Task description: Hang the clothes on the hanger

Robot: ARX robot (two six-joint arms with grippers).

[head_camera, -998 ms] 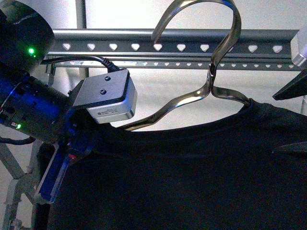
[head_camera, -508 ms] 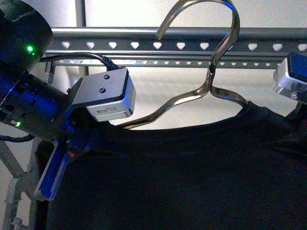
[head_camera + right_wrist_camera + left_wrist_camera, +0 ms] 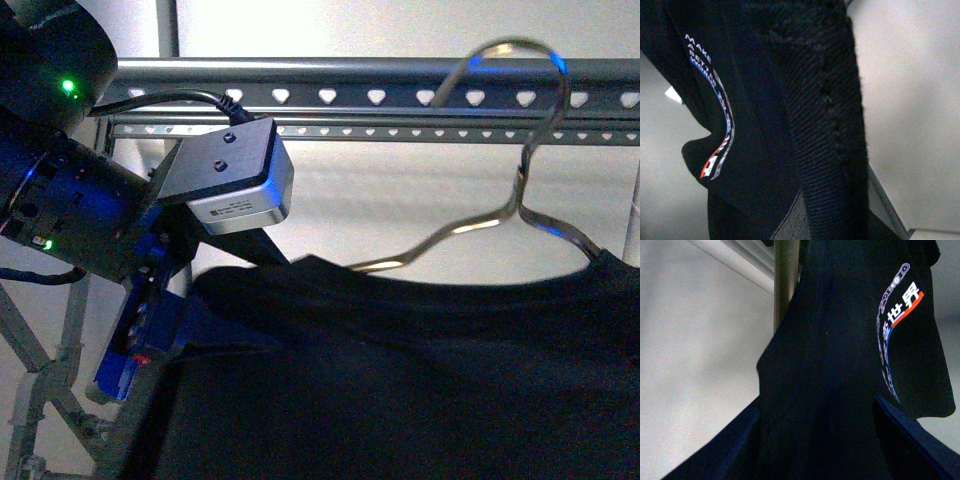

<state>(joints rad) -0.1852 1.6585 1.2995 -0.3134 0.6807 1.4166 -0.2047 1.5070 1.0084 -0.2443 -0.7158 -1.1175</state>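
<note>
— Up by the hanger [image 3: 380,96], spotted the clothes [image 3: 420,380]?
— Yes. Found them just under its long rail with the heart holes, draped on a shiny coat hanger [image 3: 468,226]. Saw the wire hook [image 3: 520,44] up in front of that rail. Could not tell if hooked on or only close.
— And next to the left gripper [image 3: 817,402]?
— Right against it. Saw one black shoulder lumped up beside the left arm [image 3: 80,200], just under the silver camera box [image 3: 235,185], at the left of the front view. Saw the rest spread away to the right and down.
— Wide or narrow, then?
— Wide. Peeked through the left wrist view and saw two dark fingers [image 3: 715,450] well apart, with black cloth hanging between and filling the whole gap. Could not tell if squeezed or only touched.
— Noticed any print [image 3: 895,315]?
— Yes. Saw small white letters with bits of red and blue, curving across the body of the shirt.
— And the right gripper?
— Could not tell, wide or narrow. Got only black cloth pushed up very close in the right wrist view, with the same curvy print on one fold.
</note>
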